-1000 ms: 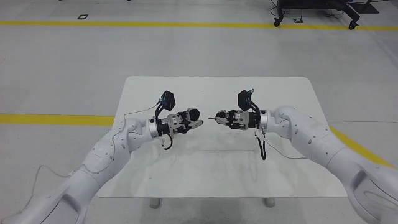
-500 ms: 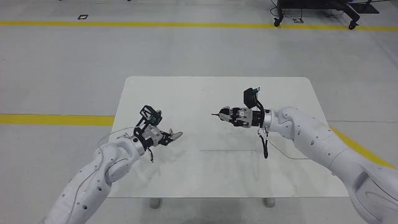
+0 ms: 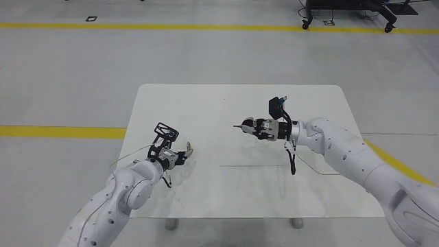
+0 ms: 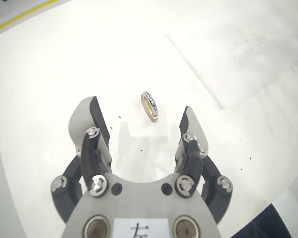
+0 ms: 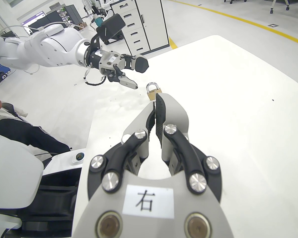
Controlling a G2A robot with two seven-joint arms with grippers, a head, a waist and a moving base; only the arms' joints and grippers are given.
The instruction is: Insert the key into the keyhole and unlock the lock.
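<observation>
Left gripper (image 4: 139,104): my jaws stand wide apart, with nothing between the ribbed pads (image 4: 99,115). It hangs low over the near left part of the white table (image 3: 309,103), fingertips pointing in toward the table's middle.

Lock (image 4: 150,106): small brass body, silver shackle. It rests on the table just ahead of my left fingertips and touches neither of them. From the left wrist I see it edge-on and tilted. It stands on one edge, shackle up. A few dark specks (image 4: 120,117) lie on the table near it.

From the right wrist, the lock (image 5: 153,91) lies between my two grippers, its shackle end pointing up. The left gripper (image 5: 138,75) shows beyond it, spread open.

Right gripper (image 3: 244,126): held above the table's middle, a little to the right of centre, pointing across toward my left arm. Its pads (image 5: 160,115) are pressed together.

Key (image 3: 236,126): in the top view a thin dark tip sticks out past my right fingertips, aimed toward the left side. The rest of it is pinched between the pads. From the right wrist I cannot make it out.

In the top view my two grippers are well apart, with the left gripper (image 3: 185,152) nearer the table's near edge than the right
</observation>
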